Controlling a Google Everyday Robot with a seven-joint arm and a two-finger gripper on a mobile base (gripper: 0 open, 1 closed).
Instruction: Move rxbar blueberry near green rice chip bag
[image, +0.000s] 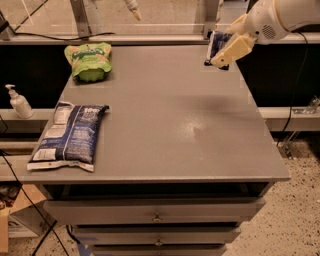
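Note:
My gripper (223, 51) is at the far right of the grey table (165, 115), near its back edge. It is shut on the rxbar blueberry (217, 44), a small dark navy wrapper held upright above the tabletop, partly hidden by the cream fingers (231, 50). The green rice chip bag (88, 60), puffy and bright green with orange and white print, lies at the table's back left corner, far to the left of the gripper.
A large navy-and-white bag (68, 136) lies at the table's front left. A white pump bottle (19, 102) stands on a ledge left of the table. A glass panel and rail run behind the table. Drawers sit under the tabletop.

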